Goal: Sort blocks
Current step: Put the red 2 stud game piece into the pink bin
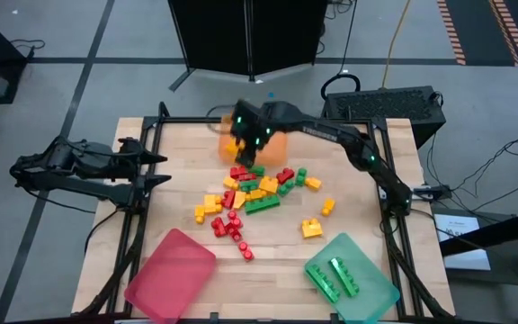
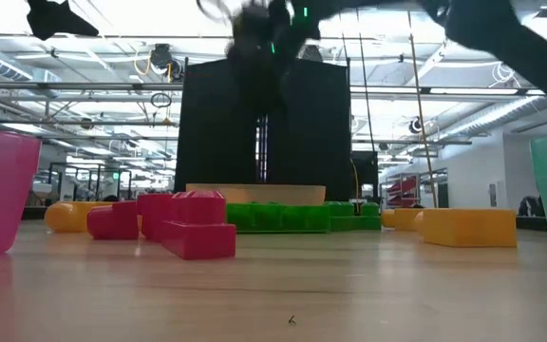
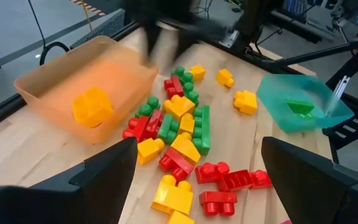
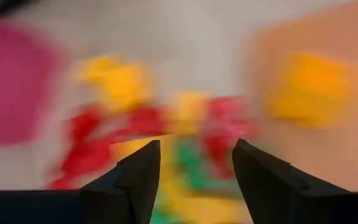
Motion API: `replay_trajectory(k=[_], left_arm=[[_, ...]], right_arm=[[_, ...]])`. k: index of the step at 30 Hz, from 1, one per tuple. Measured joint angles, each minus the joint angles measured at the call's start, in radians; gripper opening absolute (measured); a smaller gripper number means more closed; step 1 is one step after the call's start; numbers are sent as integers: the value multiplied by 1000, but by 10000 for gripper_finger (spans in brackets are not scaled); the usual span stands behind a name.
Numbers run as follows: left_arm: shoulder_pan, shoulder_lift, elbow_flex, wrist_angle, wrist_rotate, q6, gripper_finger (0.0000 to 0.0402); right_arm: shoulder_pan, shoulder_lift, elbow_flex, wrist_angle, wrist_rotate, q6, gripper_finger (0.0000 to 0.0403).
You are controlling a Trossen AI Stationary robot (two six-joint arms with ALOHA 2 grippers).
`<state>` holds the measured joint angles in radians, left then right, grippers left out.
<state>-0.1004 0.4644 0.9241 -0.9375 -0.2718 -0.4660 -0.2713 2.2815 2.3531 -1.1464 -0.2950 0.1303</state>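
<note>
- Wooden bench point(image 1: 349, 225), high view: blocks point(image 1: 257, 193) heaped mid-bench; right gripper point(image 1: 248, 135) reaches over the orange tray point(image 1: 281, 146) at the far edge. Left gripper point(image 1: 156, 168) waits at the left edge.
- Low view: red and green blocks across the middle; bare wood at the near edge.
- Left wrist view: fingers spread wide, empty; one orange block point(image 3: 92, 106) inside the orange tray.
- Right wrist view: fingers parted, nothing between them. No legible writing anywhere except TROSSEN on the right arm.
</note>
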Motion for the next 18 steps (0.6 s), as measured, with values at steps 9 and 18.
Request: replay_trajectory(k=[9, 18], left_arm=[[0, 0, 0, 0, -1, 0, 345], [0, 0, 0, 4, -1, -58, 345]], right_arm=[[367, 0, -2, -22, 255, 253, 189], [519, 6, -75, 33, 405, 694, 225]])
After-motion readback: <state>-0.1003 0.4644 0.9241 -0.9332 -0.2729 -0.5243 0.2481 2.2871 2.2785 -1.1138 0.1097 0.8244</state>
